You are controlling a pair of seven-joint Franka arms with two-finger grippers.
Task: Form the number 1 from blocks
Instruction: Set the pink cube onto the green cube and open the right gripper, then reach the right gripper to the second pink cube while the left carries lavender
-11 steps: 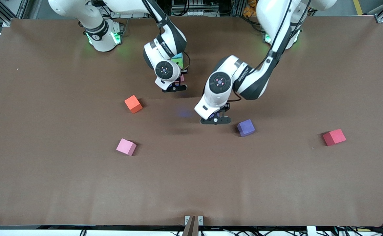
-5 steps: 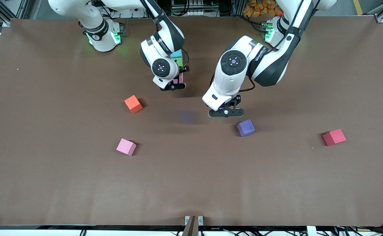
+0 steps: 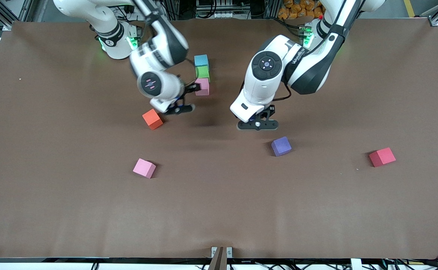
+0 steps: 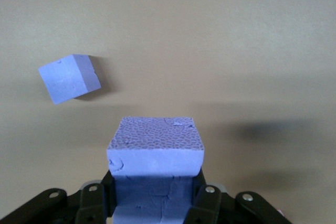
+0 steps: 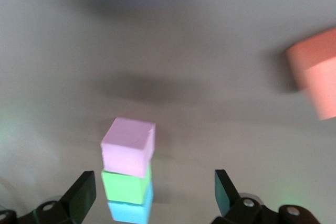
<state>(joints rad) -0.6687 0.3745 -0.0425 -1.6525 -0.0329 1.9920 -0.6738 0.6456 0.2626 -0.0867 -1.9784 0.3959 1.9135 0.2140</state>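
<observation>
Over mid-table, left gripper is clamped on matte purple foam cube, lower side faces. Right gripper gapes empty beside the blue-green-pink cube column. Cubes look light, soft, grippy: pinch opp. flat faces.

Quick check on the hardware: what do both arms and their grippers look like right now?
Both arms are glossy white with black joint bands, round black wrist caps and black cables; green lights glow at their bases. The left gripper and right gripper have black two-finger hands.

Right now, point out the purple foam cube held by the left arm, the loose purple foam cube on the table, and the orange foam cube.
Held purple foam cube (image 4: 155, 141), left wrist view, its textured top face.
Loose purple foam cube (image 3: 281, 146), front view, its top face.
Orange foam cube (image 3: 152, 118), front view, its top face.
</observation>
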